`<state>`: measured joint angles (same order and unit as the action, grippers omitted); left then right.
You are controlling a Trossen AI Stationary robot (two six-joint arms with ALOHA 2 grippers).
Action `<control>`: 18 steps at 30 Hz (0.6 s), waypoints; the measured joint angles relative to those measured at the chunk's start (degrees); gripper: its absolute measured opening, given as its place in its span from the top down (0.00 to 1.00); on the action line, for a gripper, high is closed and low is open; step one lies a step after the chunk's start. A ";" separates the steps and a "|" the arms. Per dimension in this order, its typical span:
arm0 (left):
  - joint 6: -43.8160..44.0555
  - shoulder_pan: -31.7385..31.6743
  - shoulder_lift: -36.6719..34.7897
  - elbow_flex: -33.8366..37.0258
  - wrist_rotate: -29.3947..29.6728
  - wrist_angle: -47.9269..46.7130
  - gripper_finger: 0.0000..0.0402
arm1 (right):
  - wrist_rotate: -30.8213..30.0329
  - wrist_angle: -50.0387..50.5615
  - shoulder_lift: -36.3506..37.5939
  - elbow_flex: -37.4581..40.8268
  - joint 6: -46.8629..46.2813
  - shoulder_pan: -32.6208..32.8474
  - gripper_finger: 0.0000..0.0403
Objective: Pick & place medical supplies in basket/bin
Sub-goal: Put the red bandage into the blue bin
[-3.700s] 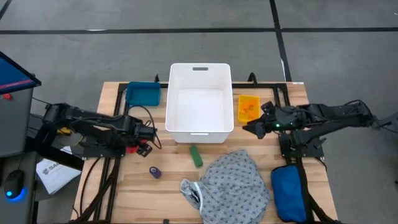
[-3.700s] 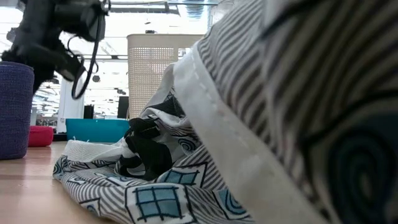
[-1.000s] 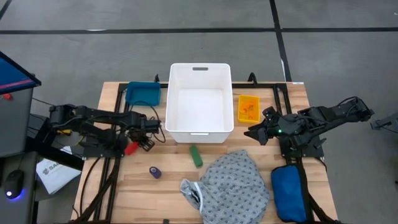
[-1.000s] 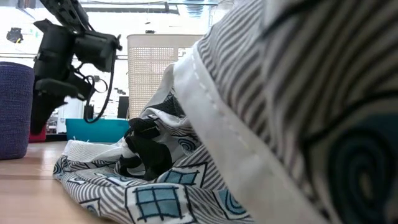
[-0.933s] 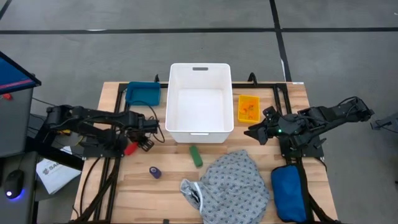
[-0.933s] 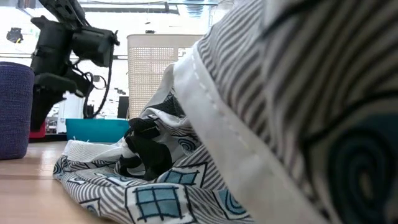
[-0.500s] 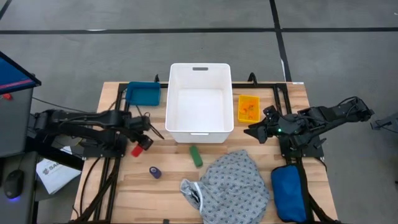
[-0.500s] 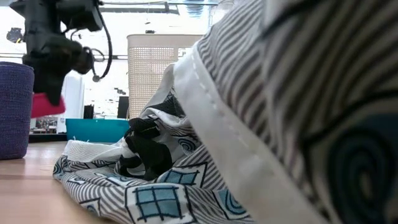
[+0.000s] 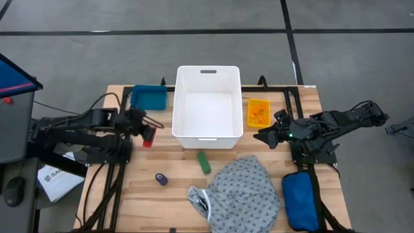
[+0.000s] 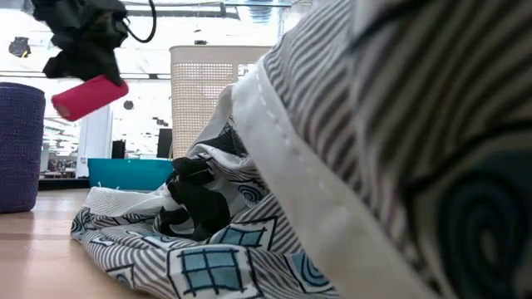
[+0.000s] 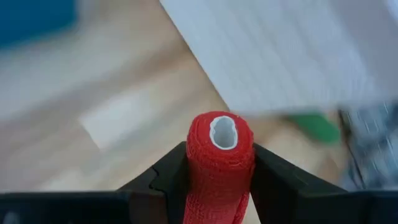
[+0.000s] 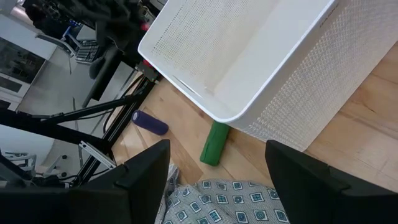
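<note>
Red roll is clamped btwn the left gripper fingers, one finger on each side, its hollow white core end facing out. From above, the left gripper w/ the red roll sits off the table, just left of the white bin and below the teal tray. Low cam shows the roll tilted and well clear of the tabletop.

White bin stands at the back-centre of the wooden table; nothing seen inside it. Orange tray w/ small orange bits sits just right of the bin.

Green roll lies on the table just in front of the bin's front wall. Purple roll lies further fwd and to the left, apart from the green one. Grey patterned gown is bunched at the front-centre, near the green roll; it fills most of the low cam. Blue pouch lies at the front right corner.

Right gripper hangs just right of the bin's front corner, near the orange tray, fingers spread apart, holding nothing. Its cam looks past the bin at the green roll and purple roll.
</note>
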<state>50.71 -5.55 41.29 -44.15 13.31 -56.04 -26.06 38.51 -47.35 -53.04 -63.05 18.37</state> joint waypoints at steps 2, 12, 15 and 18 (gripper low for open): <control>1.61 -0.93 0.47 -1.39 5.10 -0.59 0.66 | 0.00 0.01 0.00 0.00 0.00 0.00 0.35; 11.51 -10.77 3.10 -2.76 19.27 0.60 0.66 | -1.10 0.03 0.00 0.00 0.02 0.00 0.35; 10.24 -13.97 4.58 -2.76 22.20 6.29 0.66 | -1.22 0.23 -0.02 0.00 0.20 0.00 0.35; 2.86 -18.18 7.09 -2.76 22.54 14.81 0.66 | -1.22 0.23 -0.02 0.00 0.44 0.00 0.35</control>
<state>53.58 -23.72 48.39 -46.92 35.85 -41.23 -27.29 38.74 -47.37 -53.04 -62.61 18.37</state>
